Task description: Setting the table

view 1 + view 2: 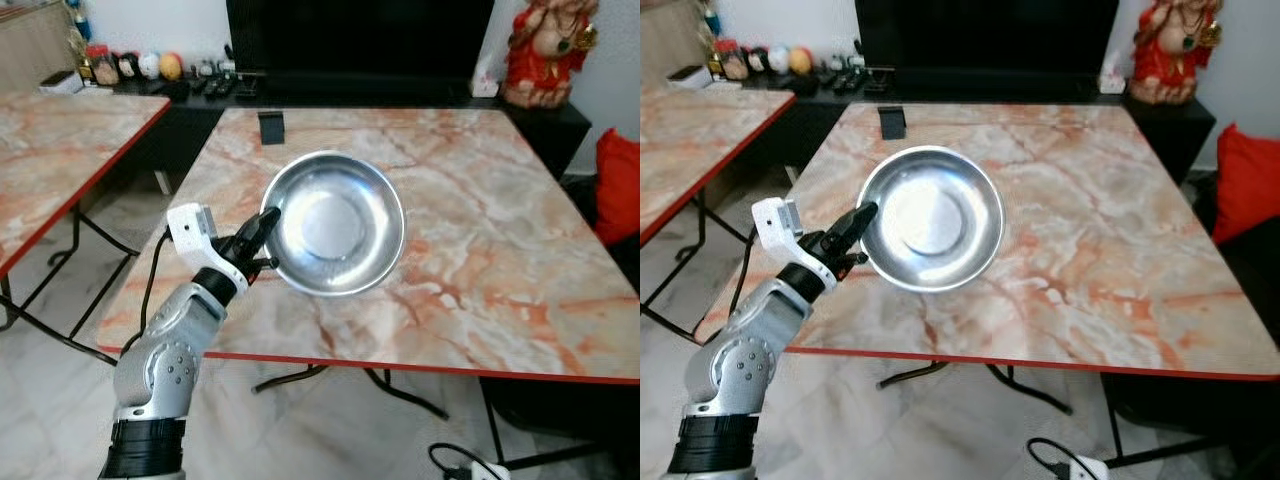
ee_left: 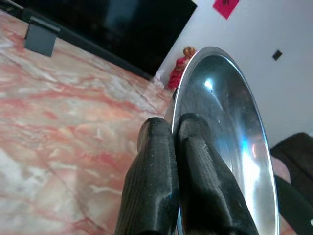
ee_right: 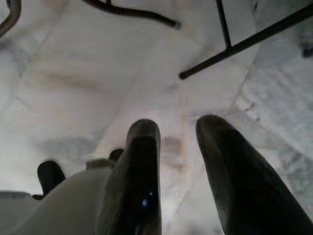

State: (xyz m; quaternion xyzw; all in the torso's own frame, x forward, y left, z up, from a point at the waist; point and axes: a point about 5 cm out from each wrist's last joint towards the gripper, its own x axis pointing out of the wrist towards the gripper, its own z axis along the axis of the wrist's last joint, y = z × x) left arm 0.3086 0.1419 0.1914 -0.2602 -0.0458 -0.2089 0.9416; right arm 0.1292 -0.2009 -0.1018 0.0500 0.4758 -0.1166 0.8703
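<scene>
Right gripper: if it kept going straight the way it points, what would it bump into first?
Probably the pale marble floor. The right gripper hangs with its jaws open, aimed down at it, and nothing shows between; the table's black legs look off to the side.

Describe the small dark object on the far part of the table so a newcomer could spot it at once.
On the marble-patterned table with the red edge, look past the steel bowl held by the left gripper. Near the far edge stands a small black stand, the table's one dark, upright item.

Soft, even daylight, head views sharp; glare flares in the steel bowl, and the floor looks hazy, bright.
</scene>
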